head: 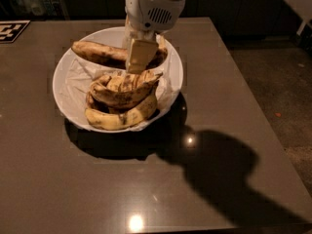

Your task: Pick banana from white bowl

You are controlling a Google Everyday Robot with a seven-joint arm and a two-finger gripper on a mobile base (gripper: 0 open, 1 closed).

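Judging by the gripper (pixel 140 62), closed around the dark banana (pixel 100 54) and raised with it above the white bowl (pixel 66 89), a further lift may drag the crumpled paper (pixel 78 77) or tip the plump banana (pixel 124 89) just in front.

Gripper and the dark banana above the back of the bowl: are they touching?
Yes. In the camera view the gripper covers the middle of the dark banana above the white bowl, and the banana has risen with it.
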